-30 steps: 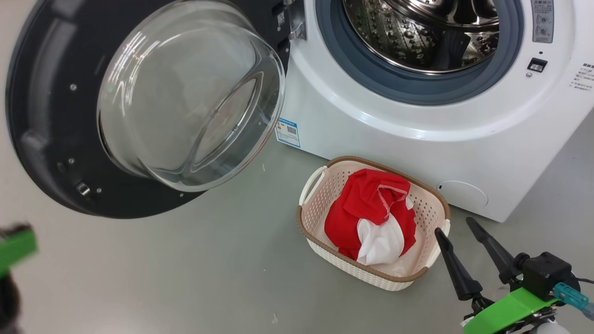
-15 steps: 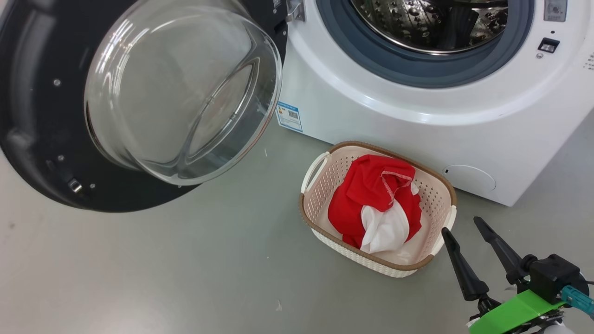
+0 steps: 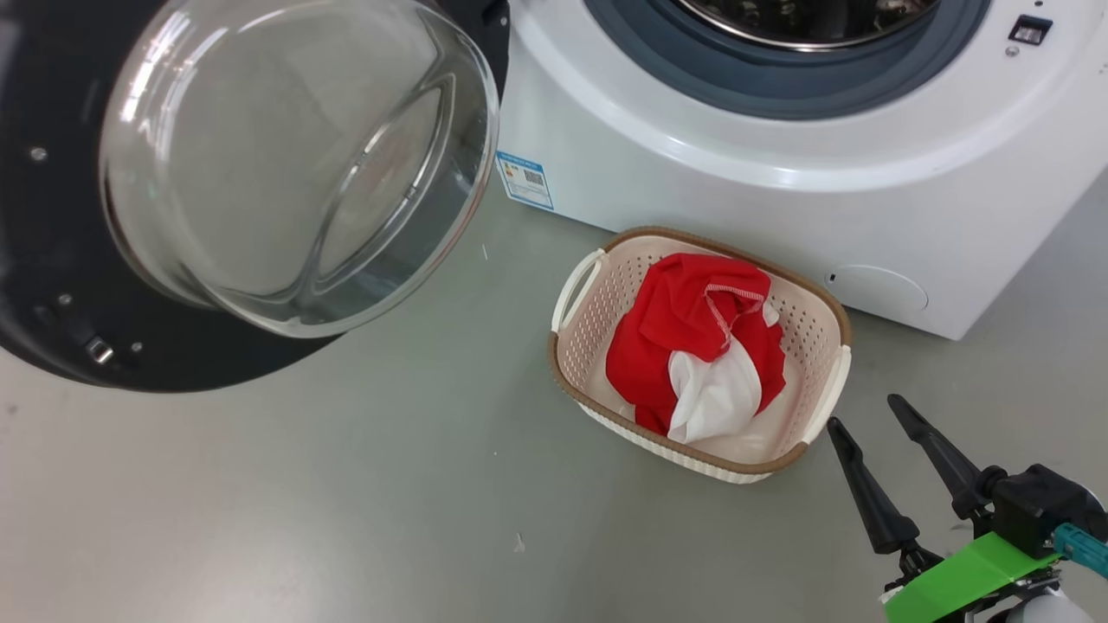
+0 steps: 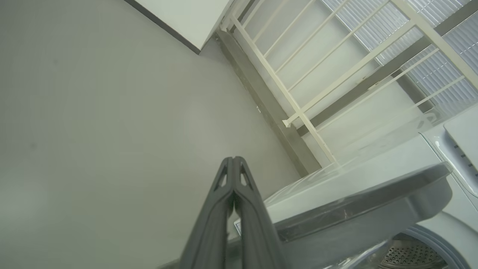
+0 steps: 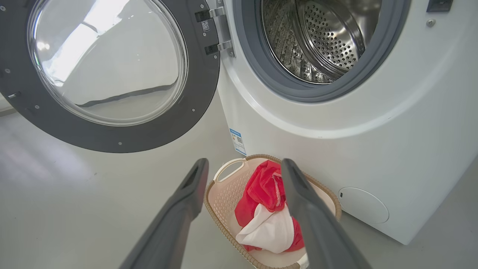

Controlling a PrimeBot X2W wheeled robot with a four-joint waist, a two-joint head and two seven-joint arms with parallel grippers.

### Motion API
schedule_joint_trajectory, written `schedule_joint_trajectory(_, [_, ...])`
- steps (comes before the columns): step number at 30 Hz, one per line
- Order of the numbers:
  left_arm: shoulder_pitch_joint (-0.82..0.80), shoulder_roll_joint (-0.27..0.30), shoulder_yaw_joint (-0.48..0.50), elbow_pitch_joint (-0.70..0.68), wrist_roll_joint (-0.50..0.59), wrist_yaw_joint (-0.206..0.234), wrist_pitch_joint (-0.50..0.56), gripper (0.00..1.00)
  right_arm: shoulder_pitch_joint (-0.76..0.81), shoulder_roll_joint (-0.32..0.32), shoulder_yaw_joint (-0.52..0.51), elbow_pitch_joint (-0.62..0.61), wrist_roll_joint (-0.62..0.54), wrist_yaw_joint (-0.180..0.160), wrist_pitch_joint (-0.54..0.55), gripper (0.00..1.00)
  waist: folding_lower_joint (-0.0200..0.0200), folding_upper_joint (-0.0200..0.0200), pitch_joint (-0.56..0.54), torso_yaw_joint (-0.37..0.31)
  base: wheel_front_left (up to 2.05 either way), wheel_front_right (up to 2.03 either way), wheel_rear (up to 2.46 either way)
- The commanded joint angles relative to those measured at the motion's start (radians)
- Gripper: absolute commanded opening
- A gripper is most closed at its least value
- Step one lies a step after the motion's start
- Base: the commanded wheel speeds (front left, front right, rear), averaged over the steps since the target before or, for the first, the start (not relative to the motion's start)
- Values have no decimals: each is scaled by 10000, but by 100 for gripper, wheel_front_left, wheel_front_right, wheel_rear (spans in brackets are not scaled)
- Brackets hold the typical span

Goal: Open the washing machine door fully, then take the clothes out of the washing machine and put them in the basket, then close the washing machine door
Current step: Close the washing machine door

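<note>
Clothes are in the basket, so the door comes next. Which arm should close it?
Left, probably. The left gripper, jaws shut, sits beside the door rim; the right gripper, jaws open, hangs by the basket, far from the door.

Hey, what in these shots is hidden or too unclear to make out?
Perforated steel drum: near bottom hidden behind the grey rubber ring, right wrist view; cut by the top edge, head view.
Small blue label: print too small, head view.
Cream plastic basket: floor hidden under the red and white clothes, head view.
Round black-rimmed glass door: left side cut by the left edge, head view.
</note>
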Motion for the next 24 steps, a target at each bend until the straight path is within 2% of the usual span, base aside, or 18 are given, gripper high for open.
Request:
schedule_joint_trajectory(1, [-202,740,78,-188,-84,-66,238,0,-262,-180,208,-252,-89,63,-65,100,0,0,177,-105,0,0,0])
schedule_joint_trajectory(5, [-182,560,-28,-143,-453,-66,1037,0,-337,-289,229,-257,-102,63,-65,100,0,0,390,-144,0,0,0])
schedule_joint_trajectory(12, [87,298,-186,-432,-904,-66,1821,0,-432,-416,236,-263,-76,63,-65,100,0,0,535,-184,0,0,0])
schedule_joint_trajectory(20, [415,171,-522,-980,-1227,-67,2740,0,-460,-381,233,-225,-85,63,-65,100,0,0,408,-173,0,0,0])
schedule_joint_trajectory(24, [720,129,-839,-1538,-1475,-67,3574,0,-427,-313,237,-203,-85,63,-65,100,0,0,236,-167,0,0,0])
